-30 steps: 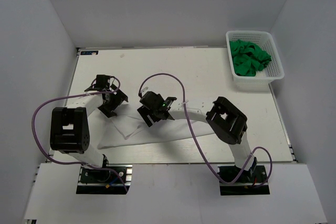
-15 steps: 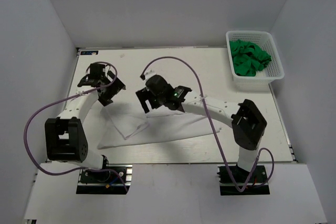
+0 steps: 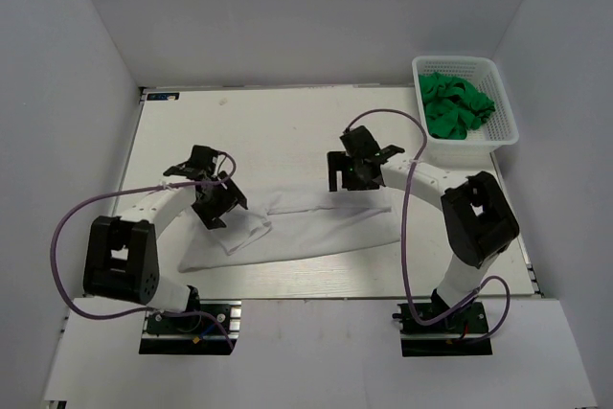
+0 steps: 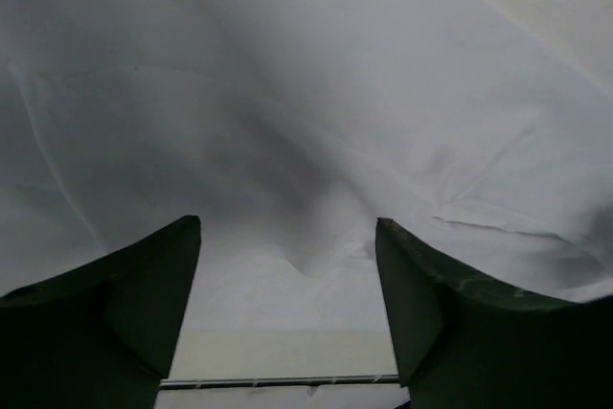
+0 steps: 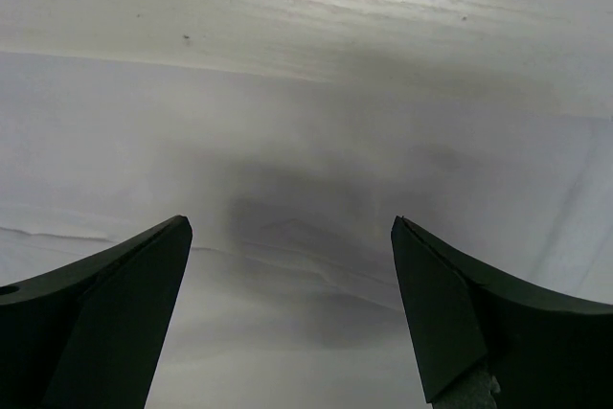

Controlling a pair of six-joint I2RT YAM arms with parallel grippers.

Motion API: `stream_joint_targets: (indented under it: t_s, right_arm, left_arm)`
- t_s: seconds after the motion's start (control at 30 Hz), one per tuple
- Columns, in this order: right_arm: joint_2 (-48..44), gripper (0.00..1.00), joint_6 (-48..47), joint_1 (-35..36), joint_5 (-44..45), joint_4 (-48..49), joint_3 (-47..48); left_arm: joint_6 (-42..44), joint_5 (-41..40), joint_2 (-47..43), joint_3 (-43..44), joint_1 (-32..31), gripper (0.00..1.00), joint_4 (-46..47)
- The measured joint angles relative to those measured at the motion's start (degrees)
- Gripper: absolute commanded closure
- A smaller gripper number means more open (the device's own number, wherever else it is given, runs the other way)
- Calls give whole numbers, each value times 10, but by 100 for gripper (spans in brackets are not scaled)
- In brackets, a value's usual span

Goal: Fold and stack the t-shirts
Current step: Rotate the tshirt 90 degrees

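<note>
You find the white shirt [image 3: 316, 229] lying as a long strip on the counter [image 3: 278, 126]. The left tool [image 3: 218, 206] is spread over its left end. The right tool [image 3: 347, 179] is spread over its far edge. The green shirts [image 3: 455, 107] fill the basket [image 3: 469, 150] at the far right corner.

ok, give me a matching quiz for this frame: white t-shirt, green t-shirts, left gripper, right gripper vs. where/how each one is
Column A
1. white t-shirt
2. green t-shirts
3. left gripper
4. right gripper

Column B
a. bunched in the basket at the far right corner
b. open, over the shirt's left end
c. spread out on the table near the arms
d. open, over the shirt's far edge, right of its middle

Pairs: 1-c, 2-a, 3-b, 4-d
</note>
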Motion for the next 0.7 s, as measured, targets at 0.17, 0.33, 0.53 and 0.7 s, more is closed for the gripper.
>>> stream_joint_targets:
  t_s: [0.17,0.33,0.53,0.7]
  right_arm:
    - [11,10,4,-31,-33,3,-3]
    - [31,10,6,-57,-53,16,-18]
    - [24,10,3,-69,-57,33,-47]
    - [-9,10,-9,-63,-69,44,-86]
  left_arm:
    - [-13,-19,39,8,-11,60,-11]
    - [-15,-36,102,28,-17,88,-19]
    - [-16,-28,183,107,-18,86,-78]
    - [-14,-47,312,281,-15,86,-151]
